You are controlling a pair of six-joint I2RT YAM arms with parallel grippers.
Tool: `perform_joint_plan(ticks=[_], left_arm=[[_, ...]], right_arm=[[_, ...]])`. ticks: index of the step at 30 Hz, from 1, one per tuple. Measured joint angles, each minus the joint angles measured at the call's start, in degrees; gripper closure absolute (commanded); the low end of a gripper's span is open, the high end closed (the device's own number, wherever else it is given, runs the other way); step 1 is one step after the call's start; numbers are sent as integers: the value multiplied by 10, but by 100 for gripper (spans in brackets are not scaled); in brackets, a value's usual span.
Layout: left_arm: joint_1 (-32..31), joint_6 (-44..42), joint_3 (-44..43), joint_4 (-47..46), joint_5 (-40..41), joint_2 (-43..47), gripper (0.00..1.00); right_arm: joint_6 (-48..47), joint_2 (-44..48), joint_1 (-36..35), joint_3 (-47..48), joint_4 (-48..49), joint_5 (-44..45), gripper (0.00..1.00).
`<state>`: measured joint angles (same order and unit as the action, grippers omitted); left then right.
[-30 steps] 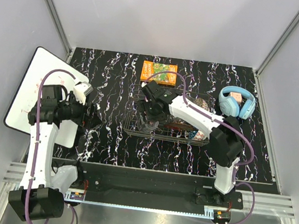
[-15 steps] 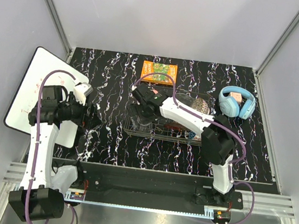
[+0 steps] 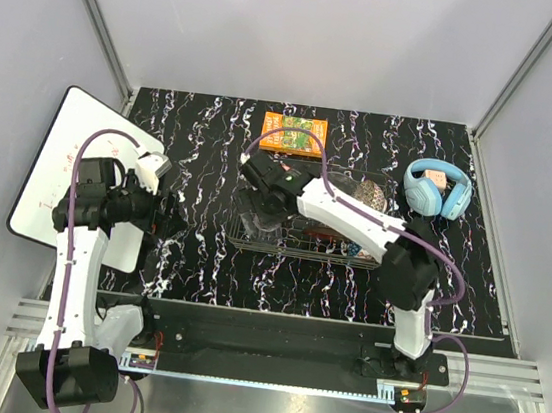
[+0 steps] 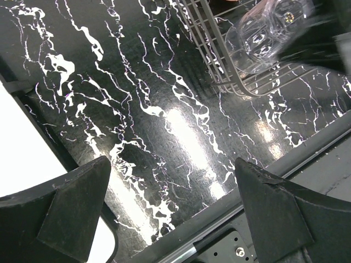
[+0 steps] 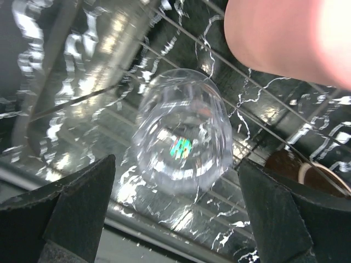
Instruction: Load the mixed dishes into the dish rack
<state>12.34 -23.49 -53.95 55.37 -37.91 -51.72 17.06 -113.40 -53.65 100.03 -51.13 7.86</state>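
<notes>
The wire dish rack [image 3: 302,242] stands mid-table. A small clear glass cup [image 5: 184,131] lies on its side on the wires at the rack's left end. It also shows in the left wrist view [image 4: 263,33]. My right gripper [image 5: 175,181] hangs open just above the cup, one finger on each side and neither touching it; in the top view [image 3: 263,213] it is over the rack's left end. The pink cup [image 5: 290,38] is right beside it. A beige patterned bowl [image 3: 371,191] and a red bowl [image 3: 328,235] sit in the rack. My left gripper [image 4: 173,170] is open and empty over bare table left of the rack.
An orange-green box [image 3: 294,133] lies behind the rack. Light-blue headphones [image 3: 438,186] lie at the back right. A flat white board [image 3: 64,170] lies at the table's left edge under the left arm. The table's front edge is close to the left gripper.
The right gripper has moved only a little and is still over the rack's left end. The left arm has not moved.
</notes>
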Motion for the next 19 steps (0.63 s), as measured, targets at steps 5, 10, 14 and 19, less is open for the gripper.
perform_joint_plan(ticks=[5, 10, 14, 19], left_arm=[[0, 0, 0, 0, 11, 7, 1], [0, 0, 0, 0, 22, 10, 1], [0, 0, 0, 0, 24, 10, 1], [0, 4, 0, 0, 29, 10, 1]], right_arm=[[-3, 88, -10, 9, -15, 8, 0], [-2, 274, -12, -60, 13, 50, 0], [13, 409, -12, -148, 27, 97, 0], [39, 468, -12, -249, 30, 136, 0]])
